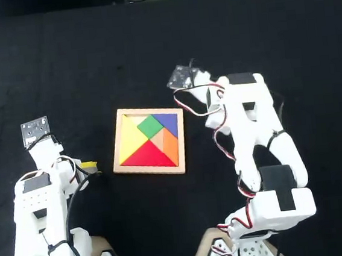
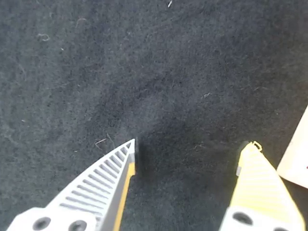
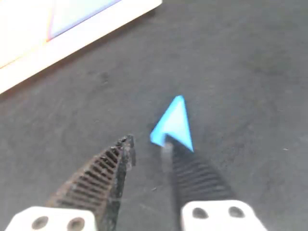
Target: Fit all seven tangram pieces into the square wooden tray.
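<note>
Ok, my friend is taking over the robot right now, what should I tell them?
Left gripper: open, empty, over the black cloth beside the tray.
Right gripper: open, over the cloth; the light blue triangle lies at one fingertip, not gripped.
Done: yellow, red, green, orange and dark blue pieces sit in the tray.
Left: the light blue triangle; a tan patch mid-tray may be its gap.

High view looks down, wrist views close, all share tray (image 1: 151,168)

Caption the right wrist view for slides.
Open right hand over black cloth, light-blue triangular piece at one fingertip, square wooden tray beyond.
</note>
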{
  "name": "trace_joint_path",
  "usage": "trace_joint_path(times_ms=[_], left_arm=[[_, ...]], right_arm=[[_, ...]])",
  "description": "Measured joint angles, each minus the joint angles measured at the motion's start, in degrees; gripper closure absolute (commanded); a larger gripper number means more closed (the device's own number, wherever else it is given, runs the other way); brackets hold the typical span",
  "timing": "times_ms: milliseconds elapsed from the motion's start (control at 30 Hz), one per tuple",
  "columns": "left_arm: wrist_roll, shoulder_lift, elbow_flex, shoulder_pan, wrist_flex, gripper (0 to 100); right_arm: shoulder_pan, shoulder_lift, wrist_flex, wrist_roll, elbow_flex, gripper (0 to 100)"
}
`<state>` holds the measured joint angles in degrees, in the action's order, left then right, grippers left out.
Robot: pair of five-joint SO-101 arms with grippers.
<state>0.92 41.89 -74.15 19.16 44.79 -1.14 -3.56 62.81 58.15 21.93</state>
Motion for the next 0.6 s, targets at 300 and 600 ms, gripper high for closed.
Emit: trace_joint_path(times_ms=[300, 600], left_arm=[[0.00, 0.00, 0.00, 0.00, 0.00, 67], [0.00, 0.00, 0.00, 0.00, 0.00, 67]], right_arm=[[0.00, -4.48, -2.73, 14.42, 0.00, 76.2], [1.85, -8.00, -2.73, 23.03, -3.16, 76.5]])
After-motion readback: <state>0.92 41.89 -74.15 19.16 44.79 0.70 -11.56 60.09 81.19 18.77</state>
